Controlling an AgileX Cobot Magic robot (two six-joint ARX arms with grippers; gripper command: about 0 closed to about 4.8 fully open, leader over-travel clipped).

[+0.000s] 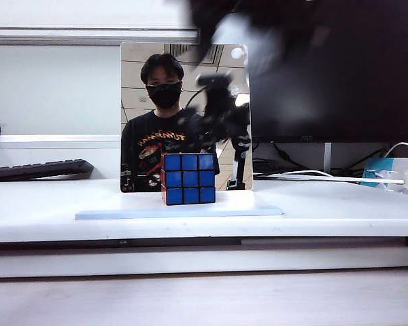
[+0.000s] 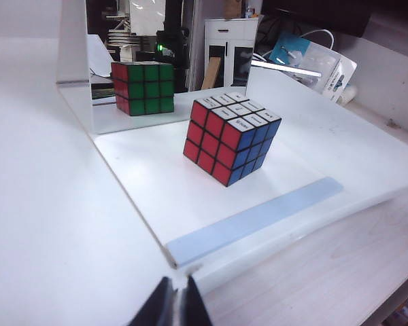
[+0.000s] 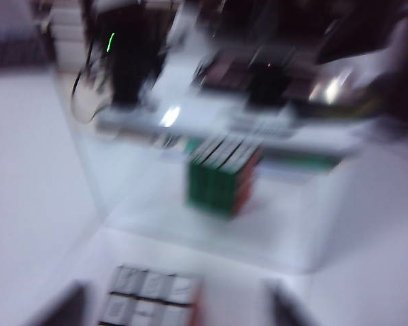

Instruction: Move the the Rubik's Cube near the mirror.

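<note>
Risk we saw: right gripper (image 3: 173, 305), jaws spread high above the Rubik's Cube (image 1: 188, 178), could clip it into the mirror (image 1: 183, 115); left gripper (image 2: 177, 302) pressed together, clear.

Nothing here reads cleanly: the person's reflection in the mirror (image 1: 185, 115), middle of the exterior view, wears a dark shirt (image 1: 146, 146) with an orange-yellow print too small to make out, and the Rubik's Cube (image 2: 231, 137) white top squares carry tiny unreadable marks
</note>
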